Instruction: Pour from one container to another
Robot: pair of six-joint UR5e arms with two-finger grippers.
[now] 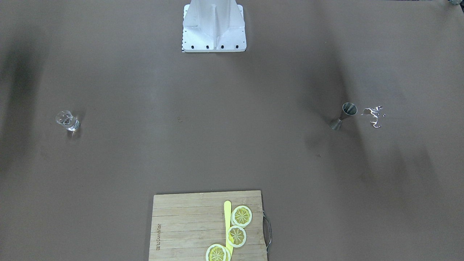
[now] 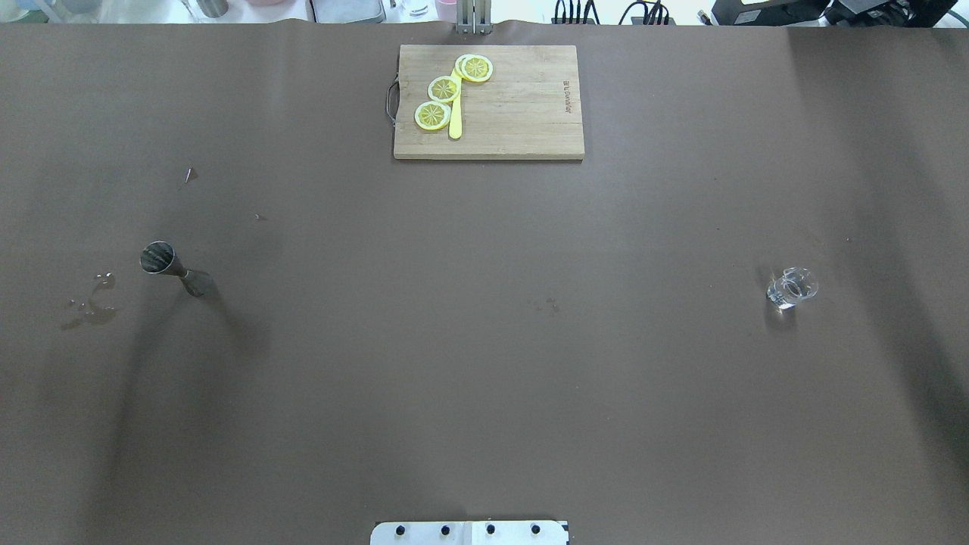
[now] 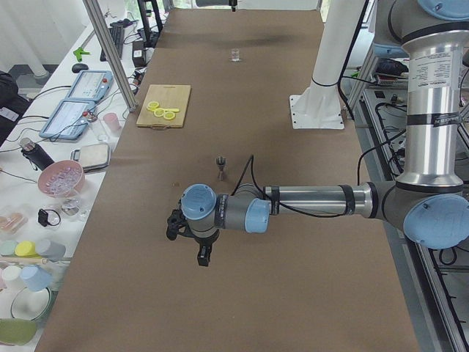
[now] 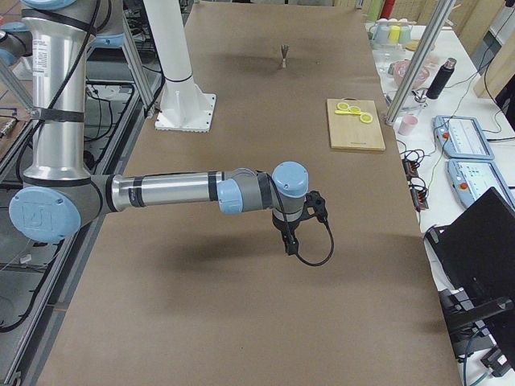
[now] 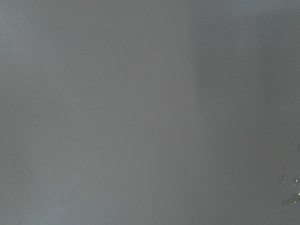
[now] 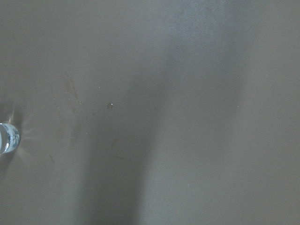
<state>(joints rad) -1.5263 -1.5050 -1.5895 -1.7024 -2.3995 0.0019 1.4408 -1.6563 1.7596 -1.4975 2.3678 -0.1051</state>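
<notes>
Standing upright on the table, the jigger is being seen at the robot's left, the glass well apart at its right. The left pincer and right pincer are being held above the table; whether they are spread or pressed together cannot be told.

A robotics lab. Two industrial robot arms reach over a wide tabletop covered in brown paper, with a white metal pedestal bolted at its edge. Beside the tabletop stand aluminium frame posts, control tablets, cable bundles, a computer monitor and a cluttered side bench with bowls.
</notes>
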